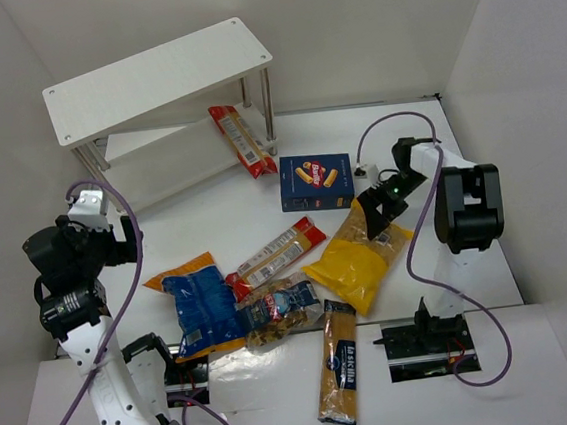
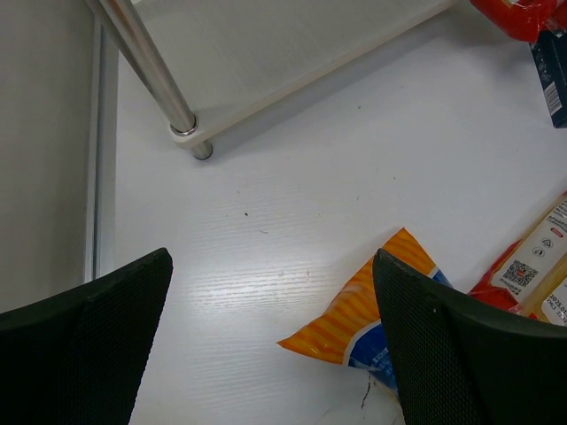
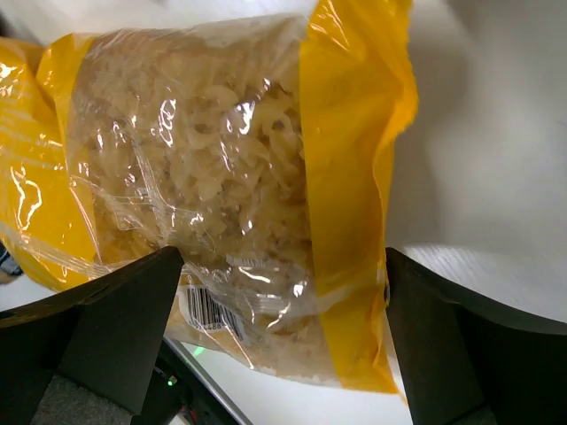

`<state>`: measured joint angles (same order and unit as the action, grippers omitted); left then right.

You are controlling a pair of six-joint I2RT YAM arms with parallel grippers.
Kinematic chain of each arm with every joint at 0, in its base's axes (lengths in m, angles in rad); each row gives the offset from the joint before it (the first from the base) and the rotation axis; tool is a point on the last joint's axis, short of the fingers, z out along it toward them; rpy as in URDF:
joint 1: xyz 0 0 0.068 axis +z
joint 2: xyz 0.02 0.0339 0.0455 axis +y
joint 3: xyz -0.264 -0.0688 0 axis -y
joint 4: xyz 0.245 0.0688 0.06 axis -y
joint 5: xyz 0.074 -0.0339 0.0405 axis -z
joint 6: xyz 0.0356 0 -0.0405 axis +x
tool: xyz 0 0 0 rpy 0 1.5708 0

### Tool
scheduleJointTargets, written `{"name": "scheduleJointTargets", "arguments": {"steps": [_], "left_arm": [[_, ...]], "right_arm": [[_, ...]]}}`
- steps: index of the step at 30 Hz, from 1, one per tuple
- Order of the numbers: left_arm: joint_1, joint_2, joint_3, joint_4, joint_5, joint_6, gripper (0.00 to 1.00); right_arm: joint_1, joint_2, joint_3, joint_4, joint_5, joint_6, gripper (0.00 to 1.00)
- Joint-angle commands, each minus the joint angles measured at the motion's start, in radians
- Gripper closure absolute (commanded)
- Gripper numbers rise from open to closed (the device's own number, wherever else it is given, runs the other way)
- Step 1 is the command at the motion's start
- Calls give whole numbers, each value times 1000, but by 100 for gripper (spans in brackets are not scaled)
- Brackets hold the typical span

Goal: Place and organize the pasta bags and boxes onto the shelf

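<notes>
Left gripper [image 2: 273,266] and right gripper [image 3: 283,261] are both aimed downward, jaws spread wide apart.

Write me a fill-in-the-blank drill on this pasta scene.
The right gripper hangs open above the ____ end of the yellow bag. The dark blue box lies on the ____, not on the shelf. The left gripper holds ____.
Missing words: clear; table; nothing.

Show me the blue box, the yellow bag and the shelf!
blue box [image 1: 316,182]: top view, middle of its front face.
yellow bag [image 1: 354,266]: top view, its yellow middle.
shelf [image 1: 160,79]: top view, bare top board.
</notes>
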<state>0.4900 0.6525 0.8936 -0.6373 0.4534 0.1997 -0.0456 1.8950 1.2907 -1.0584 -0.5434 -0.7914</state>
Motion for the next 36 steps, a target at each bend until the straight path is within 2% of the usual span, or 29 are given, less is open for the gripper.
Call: {"name": "scheduleJointTargets", "arguments": {"steps": [1, 5, 8, 9, 10, 12, 14, 17, 21, 23, 27, 36], "left_arm": [[-2, -2, -4, 14, 33, 18, 1], [-2, -2, -4, 14, 33, 18, 1], [-2, -2, -4, 14, 33, 18, 1], [-2, -2, -4, 14, 33, 18, 1], [-2, -2, -4, 14, 33, 18, 1], [-2, -2, -4, 14, 33, 18, 1], [-2, -2, -4, 14, 33, 18, 1], [-2, -2, -4, 14, 33, 18, 1], [-2, -2, -4, 14, 33, 18, 1], [-2, -2, -4, 14, 42, 18, 1], [-11, -2, -4, 14, 42, 18, 1], [-21, -2, -4, 14, 42, 18, 1]], "right_arm": [[36, 47, 18, -81, -56, -107, 0], [75, 72, -8, -62, -46, -117, 0], [111, 81, -62, -13, 17, -79, 0], [122, 81, -76, 50, 35, -57, 8], [141, 81, -97, 84, 72, -36, 34], [150, 91, -97, 164, 106, 59, 100], [162, 92, -97, 147, 80, 49, 100], [171, 10, -45, 115, 31, 72, 100], [171, -129, 125, -24, -145, 49, 100], [171, -152, 232, -121, -217, 31, 100], [196, -140, 346, -241, -430, -11, 100], [262, -76, 335, -190, -507, 8, 100]]}}
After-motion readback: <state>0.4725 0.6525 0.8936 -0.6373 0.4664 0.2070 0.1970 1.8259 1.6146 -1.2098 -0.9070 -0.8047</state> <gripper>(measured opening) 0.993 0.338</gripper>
